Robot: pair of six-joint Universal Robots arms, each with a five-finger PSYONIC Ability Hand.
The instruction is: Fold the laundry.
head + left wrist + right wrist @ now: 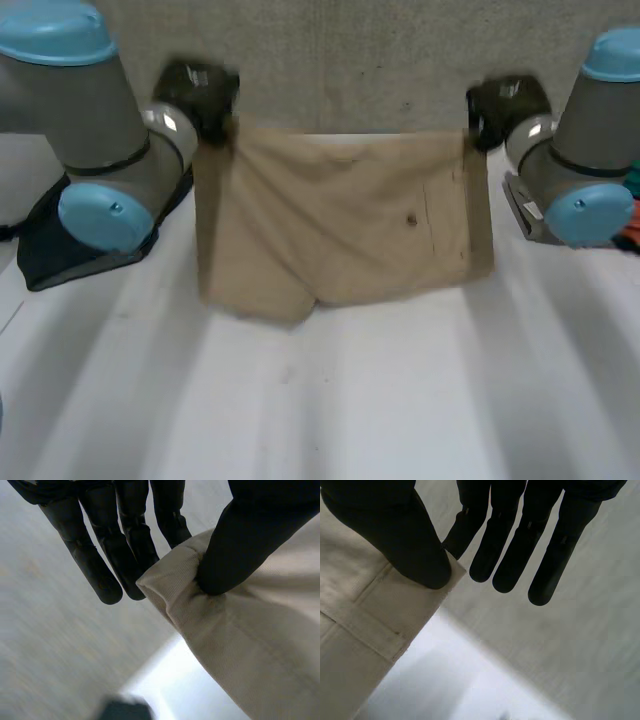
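Tan shorts (pixel 340 220) hang spread flat between the two hands over the far part of the white table (pixel 350 400); the left hand (pixel 240 545) grasps one upper corner, the cloth pinched between thumb and a finger, its other fingers straight and clear of the fabric. The right hand (pixel 405 540) pinches the opposite upper corner in the same manner; a dark cloth (pixel 60 250) lies on the table beneath the left arm (pixel 90 150), apart from the shorts.
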